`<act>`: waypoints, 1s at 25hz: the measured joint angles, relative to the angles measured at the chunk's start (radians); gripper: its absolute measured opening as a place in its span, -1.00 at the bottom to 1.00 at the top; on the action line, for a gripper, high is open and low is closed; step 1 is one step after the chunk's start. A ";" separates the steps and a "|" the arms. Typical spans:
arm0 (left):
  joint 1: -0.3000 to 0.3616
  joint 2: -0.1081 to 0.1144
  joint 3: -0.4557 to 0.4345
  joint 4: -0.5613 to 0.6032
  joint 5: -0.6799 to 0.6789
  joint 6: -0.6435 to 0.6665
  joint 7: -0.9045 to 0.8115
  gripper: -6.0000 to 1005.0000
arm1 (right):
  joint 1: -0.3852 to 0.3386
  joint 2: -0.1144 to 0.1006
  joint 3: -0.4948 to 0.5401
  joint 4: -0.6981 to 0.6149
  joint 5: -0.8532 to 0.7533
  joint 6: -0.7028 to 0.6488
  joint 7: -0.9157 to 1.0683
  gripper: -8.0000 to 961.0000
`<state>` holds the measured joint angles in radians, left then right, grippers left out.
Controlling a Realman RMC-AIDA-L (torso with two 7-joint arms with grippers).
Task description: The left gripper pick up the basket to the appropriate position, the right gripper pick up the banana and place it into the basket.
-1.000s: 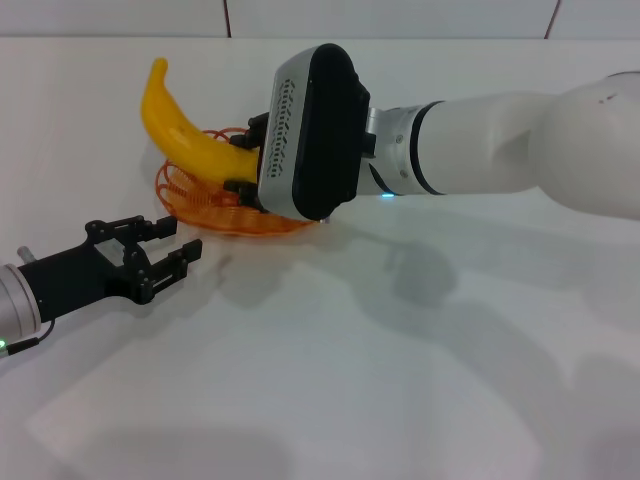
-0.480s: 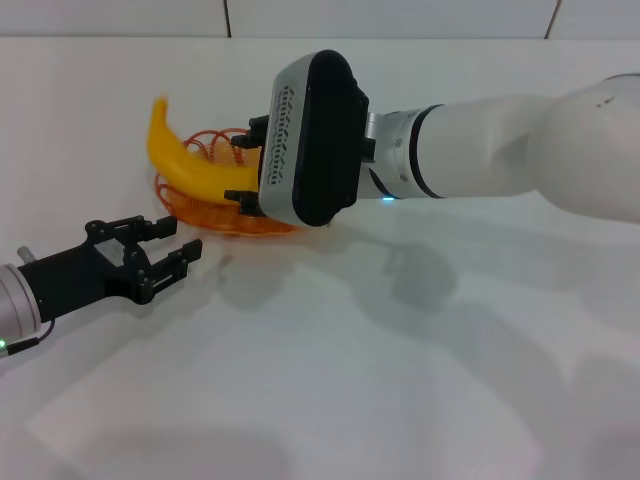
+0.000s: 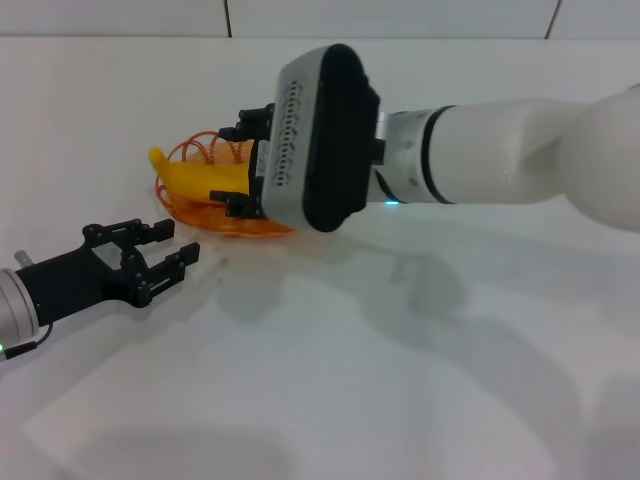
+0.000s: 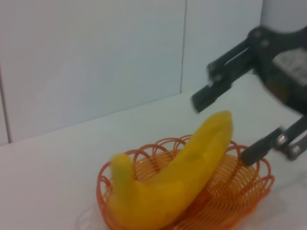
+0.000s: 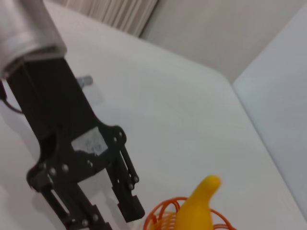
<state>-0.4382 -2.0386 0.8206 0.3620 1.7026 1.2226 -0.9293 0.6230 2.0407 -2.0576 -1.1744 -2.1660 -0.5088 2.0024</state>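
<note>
The banana (image 3: 200, 178) is seen lying in the basket (image 3: 235, 222), one end propped over the rim. The right gripper (image 3: 246, 160) is spread wide around the fruit's near end; in the left wrist view its fingers (image 4: 225, 86) stand clear of the peel on both sides, so nothing is judged to be held. The left gripper (image 3: 152, 255) is parked on the table (image 3: 330, 370) just beside the basket, fingers parted and empty.

For a clean finish, the right gripper should be drawn straight back and up, along the line of its open fingers, so that neither finger snags the wire loops nor rolls the banana out. The basket should be left undisturbed by the left gripper.

From the head camera the contact zone is largely hidden behind the bulky right wrist. The left wrist view makes up for that: the gap between fingers and banana (image 4: 177, 177) is plainly shown there. The right wrist view gives only the left gripper (image 5: 98, 211) and the banana's tip (image 5: 201, 201)
</note>
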 joint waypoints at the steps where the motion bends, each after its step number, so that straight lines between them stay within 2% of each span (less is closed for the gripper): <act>1: 0.000 0.000 0.000 0.000 -0.001 0.000 0.000 -0.07 | -0.021 0.000 0.013 -0.027 0.000 -0.016 -0.008 0.38; 5: 0.001 -0.001 0.000 0.000 -0.002 0.000 0.001 -0.07 | -0.113 -0.001 0.096 -0.123 0.001 -0.115 -0.062 0.39; 10: 0.003 -0.002 0.000 0.000 -0.006 0.000 0.001 -0.07 | -0.172 0.000 0.180 -0.162 0.010 -0.195 -0.085 0.39; 16: 0.003 -0.002 0.000 0.000 -0.006 0.000 0.001 -0.07 | -0.200 -0.002 0.264 -0.107 0.087 -0.244 -0.136 0.39; 20: 0.003 -0.002 0.000 0.000 -0.006 0.000 0.001 -0.07 | -0.208 -0.002 0.394 -0.036 0.246 -0.389 -0.295 0.37; 21: 0.003 -0.002 0.000 0.000 -0.006 0.000 0.001 -0.07 | -0.208 -0.002 0.394 -0.036 0.246 -0.389 -0.295 0.37; 25: 0.003 -0.002 0.000 -0.001 -0.006 0.000 0.001 -0.07 | -0.208 -0.002 0.498 0.035 0.306 -0.498 -0.375 0.37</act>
<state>-0.4356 -2.0409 0.8207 0.3615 1.6964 1.2226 -0.9280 0.4146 2.0386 -1.5594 -1.1395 -1.8605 -1.0069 1.6275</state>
